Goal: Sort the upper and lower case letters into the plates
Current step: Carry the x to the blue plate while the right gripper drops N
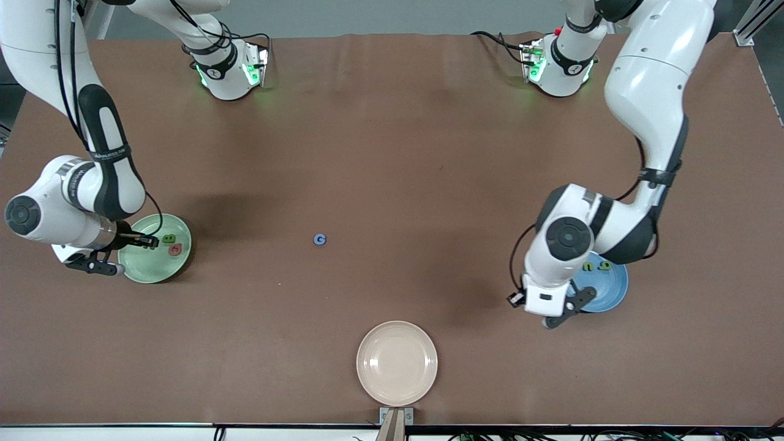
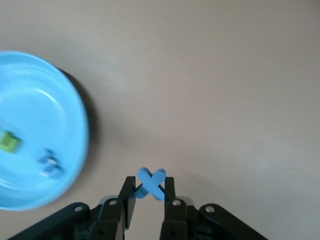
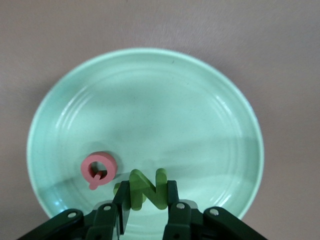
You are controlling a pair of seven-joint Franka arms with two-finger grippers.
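R claw (image 3: 145,200) grips green N over green plate (image 1: 138,272), L claw (image 2: 149,192) grips blue x beside blue plate (image 1: 615,291); G (image 1: 320,239) left mid-table, at 11 o'clock from beige plate (image 1: 367,367).

Brown tabletop (image 1: 392,153), grey floor past edge, metal rail (image 1: 756,21) at corner

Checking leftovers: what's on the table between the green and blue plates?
Only a small blue letter G, seen in the front view, between pale green plate and blue plate.

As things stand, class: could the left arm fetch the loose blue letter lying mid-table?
Probably not yet. The table around the blue letter looks bare, but the left pincer is shut on a blue x beside the blue plate, so it must drop that first.
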